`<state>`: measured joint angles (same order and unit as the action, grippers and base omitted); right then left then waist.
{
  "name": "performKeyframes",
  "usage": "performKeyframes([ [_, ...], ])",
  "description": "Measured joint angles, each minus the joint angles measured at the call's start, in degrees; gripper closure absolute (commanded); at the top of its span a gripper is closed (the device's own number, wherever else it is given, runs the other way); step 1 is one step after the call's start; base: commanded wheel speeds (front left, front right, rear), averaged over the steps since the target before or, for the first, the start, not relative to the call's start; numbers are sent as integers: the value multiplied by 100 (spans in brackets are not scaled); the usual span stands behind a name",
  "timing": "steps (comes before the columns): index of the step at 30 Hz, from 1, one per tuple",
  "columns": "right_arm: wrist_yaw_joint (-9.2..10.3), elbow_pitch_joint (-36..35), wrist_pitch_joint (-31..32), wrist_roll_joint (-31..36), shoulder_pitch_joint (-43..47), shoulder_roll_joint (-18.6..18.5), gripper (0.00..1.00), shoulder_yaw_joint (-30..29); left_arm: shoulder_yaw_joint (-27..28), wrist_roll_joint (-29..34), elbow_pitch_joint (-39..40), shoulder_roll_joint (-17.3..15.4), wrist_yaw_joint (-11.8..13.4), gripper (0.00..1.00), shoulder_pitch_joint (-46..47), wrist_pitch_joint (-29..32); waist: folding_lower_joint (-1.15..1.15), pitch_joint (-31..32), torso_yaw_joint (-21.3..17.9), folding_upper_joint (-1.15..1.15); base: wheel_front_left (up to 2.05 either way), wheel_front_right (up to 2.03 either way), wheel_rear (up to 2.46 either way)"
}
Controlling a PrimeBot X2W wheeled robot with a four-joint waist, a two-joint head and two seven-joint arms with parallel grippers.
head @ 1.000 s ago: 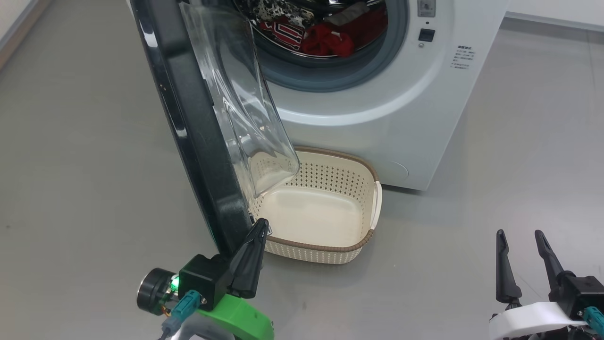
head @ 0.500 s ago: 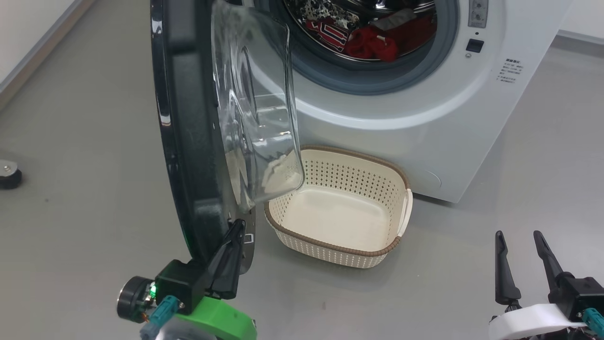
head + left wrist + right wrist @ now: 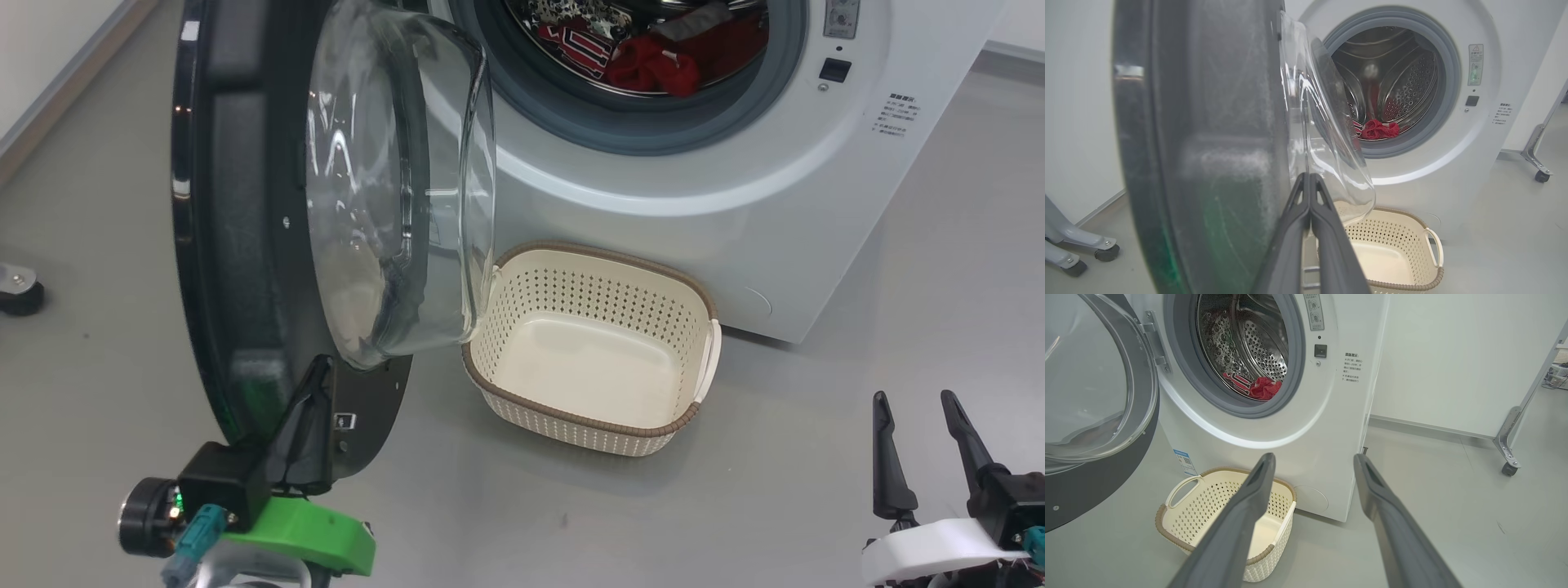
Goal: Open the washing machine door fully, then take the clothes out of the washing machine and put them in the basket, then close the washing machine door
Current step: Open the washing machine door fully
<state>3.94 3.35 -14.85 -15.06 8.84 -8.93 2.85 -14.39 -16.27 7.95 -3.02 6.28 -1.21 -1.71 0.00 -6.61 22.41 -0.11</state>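
The left gripper (image 3: 320, 367) sits low on the left, jaws pressed together with nothing between them, tips at the lower inner face of the washing machine door (image 3: 237, 245). The door stands swung out to the left, and its clear window (image 3: 392, 204) bulges toward the washing machine (image 3: 653, 188). Just right of the door's lower edge, the basket (image 3: 588, 286) sits on the floor (image 3: 816, 490), close against the machine's front. Above it, the red clothes (image 3: 653, 69) lie inside the drum (image 3: 1408, 81), behind the grey gasket. At the lower right the right gripper (image 3: 914, 396) hangs over bare floor, jaws apart, well away from the basket.
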Motion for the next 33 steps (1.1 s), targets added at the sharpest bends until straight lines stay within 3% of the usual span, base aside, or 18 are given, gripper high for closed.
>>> performKeyframes([
  [20,-35,-13,0,16,-144,-22,0,12,1410,-52,-581,-204,48,100,372,-247,0,-237,-221,0,0,0,0],
  [33,-52,-10,0,16,-157,-12,0,-1,2127,-335,-1312,-537,48,100,977,-316,0,-342,-342,0,0,0,0],
])
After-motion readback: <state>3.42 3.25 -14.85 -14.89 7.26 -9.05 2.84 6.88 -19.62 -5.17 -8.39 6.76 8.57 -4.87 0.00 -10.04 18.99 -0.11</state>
